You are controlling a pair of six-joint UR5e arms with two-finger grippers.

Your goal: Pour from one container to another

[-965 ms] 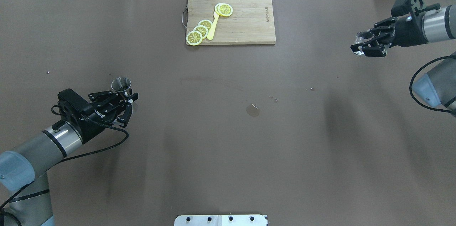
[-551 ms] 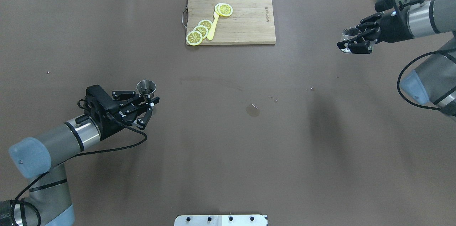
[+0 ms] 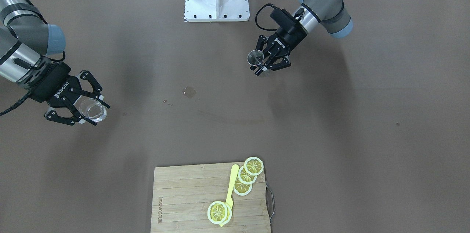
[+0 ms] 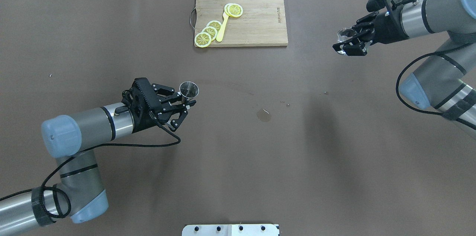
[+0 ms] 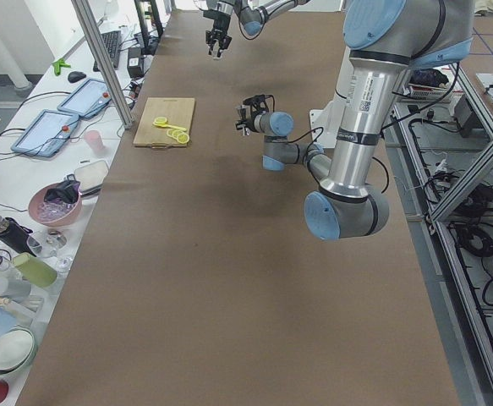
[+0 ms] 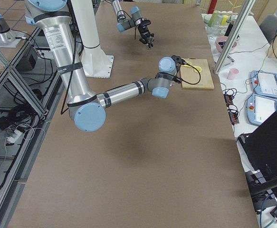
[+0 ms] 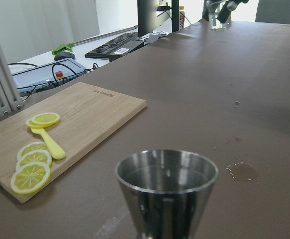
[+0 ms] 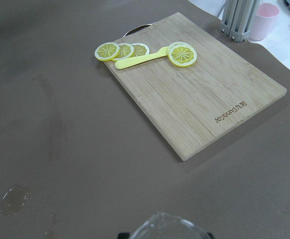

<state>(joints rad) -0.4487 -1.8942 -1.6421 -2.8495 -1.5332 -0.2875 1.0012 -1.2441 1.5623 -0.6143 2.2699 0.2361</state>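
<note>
Overhead view, clock directions on the table (image 4: 238,176): over the last second both arms have swung inward. The left arm (image 4: 93,124) has swept toward 3 o'clock, and the right arm (image 4: 427,16) has moved toward 9 and slightly toward 12. That closes the gap, so I read this as the approach for the pour, with no tilt started. The cutting board (image 4: 256,24) with its lemon slices (image 4: 208,33) sits untouched at 12. The left gripper (image 4: 185,105) is pinching the steel jigger (image 4: 189,89) low on its body, rim up and upright. The left wrist camera suggests there's liquid inside. The right gripper (image 4: 344,42) is clamped around the clear glass (image 3: 92,109), which is also upright; I can't tell its fill level. The glass lies at roughly 2 o'clock from the jigger and well apart from it, so there's more travel before either rim is over the other. A small puddle (image 4: 264,115) is on the table at about 4 o'clock from the jigger, between the two vessels. I'd guess it's a spill, so the rims need to be lined up carefully.
</note>
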